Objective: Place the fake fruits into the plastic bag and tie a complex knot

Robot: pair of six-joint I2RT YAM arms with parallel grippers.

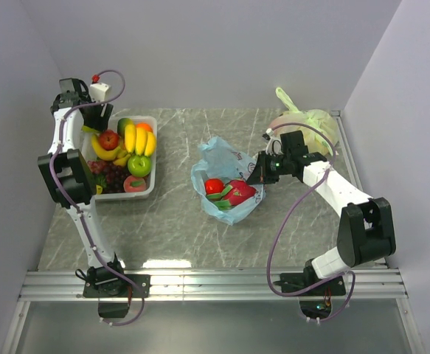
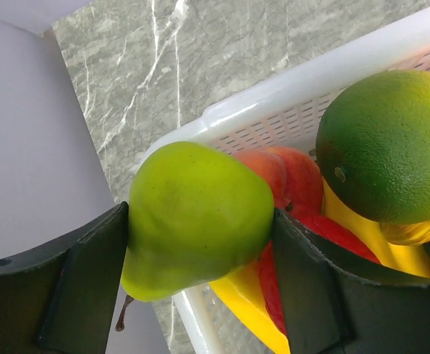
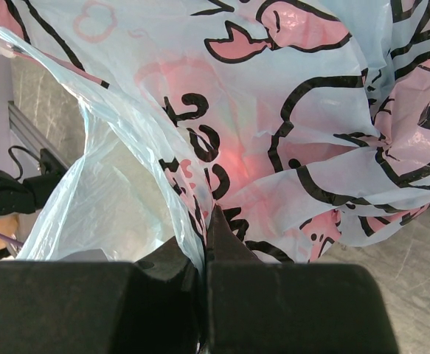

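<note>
My left gripper [image 2: 200, 218] is shut on a green pear [image 2: 192, 214] and holds it above the back left corner of the white basket [image 2: 310, 77]. In the top view the left gripper [image 1: 88, 122] is at the basket's far left. The basket [image 1: 154, 147] holds bananas [image 1: 137, 140], a red apple [image 1: 109, 139], a green apple [image 1: 139, 165], grapes [image 1: 111, 177] and a peach [image 1: 133, 184]. The light-blue plastic bag [image 1: 226, 158] stands open at the table's middle with a red apple [image 1: 214, 186] and another red fruit [image 1: 241, 192] inside. My right gripper [image 1: 262, 171] is shut on the bag's right edge [image 3: 310, 147]. No knot shows.
A pale yellow-green tied bag [image 1: 310, 122] lies at the back right behind the right arm. A big green round fruit [image 2: 392, 147] and a red fruit [image 2: 288, 177] lie in the basket under the pear. Walls close the table on three sides.
</note>
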